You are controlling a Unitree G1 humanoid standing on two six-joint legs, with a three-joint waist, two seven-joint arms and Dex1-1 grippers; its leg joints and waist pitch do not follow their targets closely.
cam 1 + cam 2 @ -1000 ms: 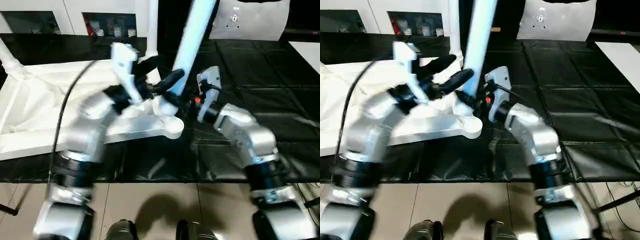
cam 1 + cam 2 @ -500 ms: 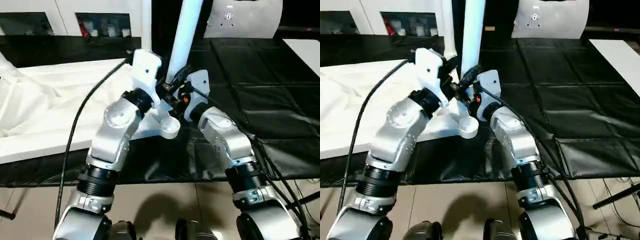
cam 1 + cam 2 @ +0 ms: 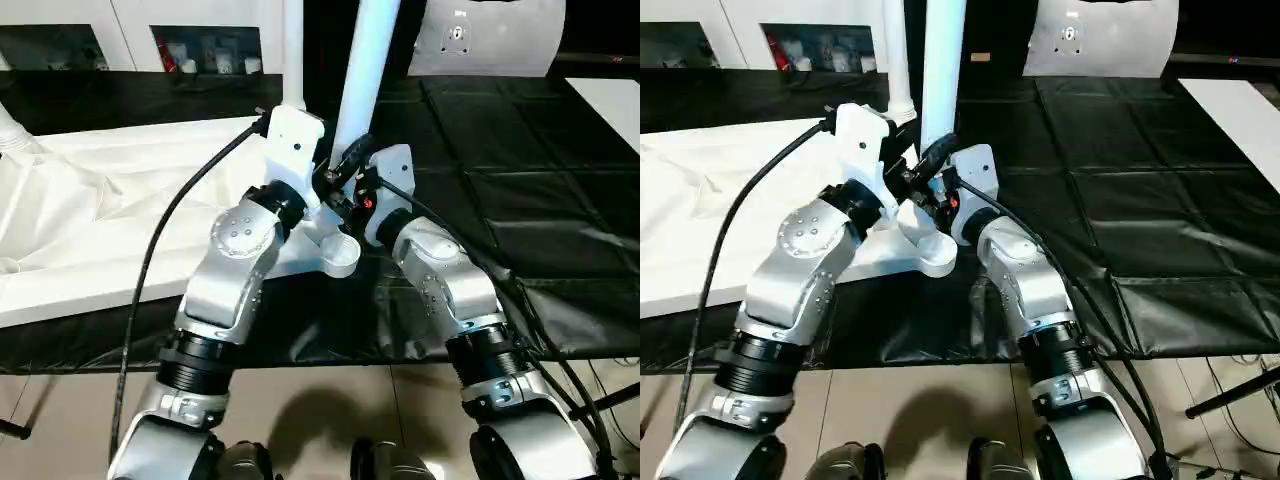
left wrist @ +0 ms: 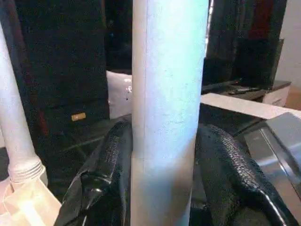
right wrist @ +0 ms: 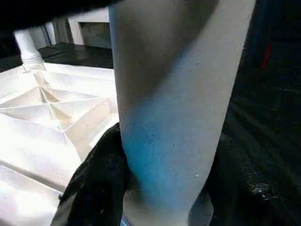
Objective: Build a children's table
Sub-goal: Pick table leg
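Both pincers meet at the base of one long, tapered, round white plastic leg. Left pincer: its black textured fingers lie against either side of the leg, clamped on it. Right pincer: its dark fingers likewise flank and press the same leg, close to its lower end. Gripping low with both pincers probably keeps the leg upright and gives purchase for seating it in a corner socket. The leg rises nearly vertical from the near right corner of the white plastic rectangular tabletop, which lies upside down on the black sheet-covered desk so that its ribbed underside and sockets face upward. An open round corner lug projects just below the pincers, towards the desk edge. Farther back, a second white leg stands upright in the far corner, apparently already fitted; a third leans at the tabletop's far left. Whether the held leg is fully seated cannot be told.
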